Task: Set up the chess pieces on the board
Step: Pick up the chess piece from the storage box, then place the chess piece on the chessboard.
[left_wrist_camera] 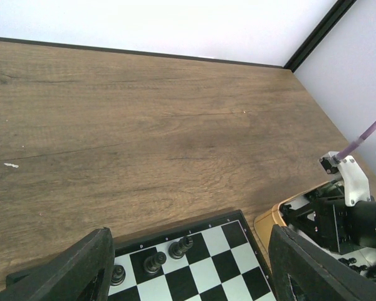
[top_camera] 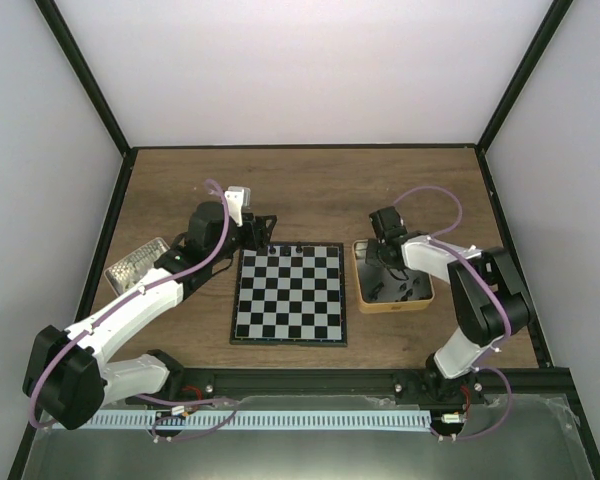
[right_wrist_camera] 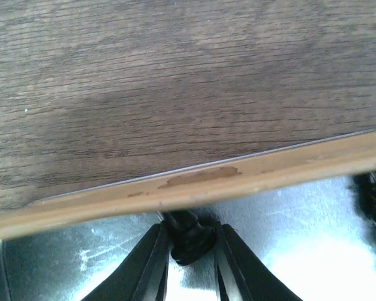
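My right hand (right_wrist_camera: 189, 251) is down inside the tin (right_wrist_camera: 269, 172), its two fingers (right_wrist_camera: 151, 263) pinching a black piece (right_wrist_camera: 187, 231) that sits on the shiny floor close against the tan wall. More chess pieces (right_wrist_camera: 373, 200) show as a dark blur at the right edge of that wrist view. From above, the board (top_camera: 288, 293) lies flat on the desk (top_camera: 310, 190) between the arms, with the tin just beside its right edge. Three pieces (left_wrist_camera: 154, 262) already stand along its far row near the middle. My left hand (left_wrist_camera: 189, 232) hovers over the far-left corner, spread wide and holding nothing. I judge the step in hand to be lifting this piece out and carrying it to the board. To do it well I would raise straight up until the piece clears the tin's rim before moving sideways, since the wall is so close that a drag could twist the piece in the grip. I cannot tell which piece it is, so I would check before choosing a square. Then I would lower it upright onto the middle of a free square, clear of the three standing there and of the left arm.
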